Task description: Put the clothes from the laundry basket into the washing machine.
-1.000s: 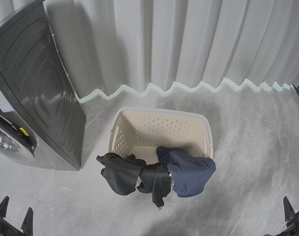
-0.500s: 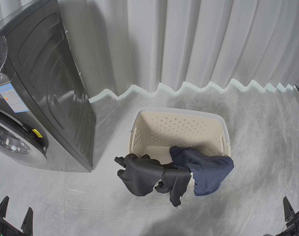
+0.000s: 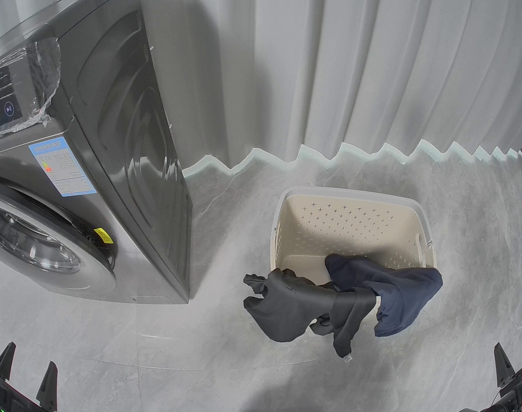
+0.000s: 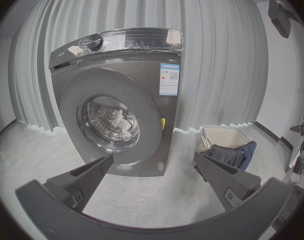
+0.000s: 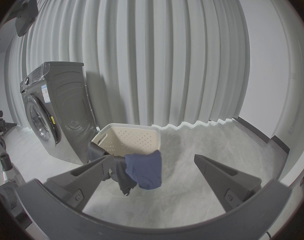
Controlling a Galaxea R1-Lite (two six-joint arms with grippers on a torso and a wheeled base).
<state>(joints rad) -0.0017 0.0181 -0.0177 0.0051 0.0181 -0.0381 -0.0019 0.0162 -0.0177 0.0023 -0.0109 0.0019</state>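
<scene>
The cream laundry basket (image 3: pixel 352 197) is seen on the floor (image 3: pixel 215 344) near the grey washing machine (image 3: pixel 129 161), not touching it. A dark grey garment (image 3: pixel 289 310) and a navy garment (image 3: pixel 404 293) are draped over its near rim, partly hanging outside. The left gripper (image 3: pixel 30 356) and right gripper (image 3: pixel 514 339) are held low, well apart from the basket, both spread wide and empty.

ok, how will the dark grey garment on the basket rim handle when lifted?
Probably floppy: the dark grey garment sags in folds over the laundry basket rim, so it should trail. It overlaps the navy garment and may drag it along.
</scene>
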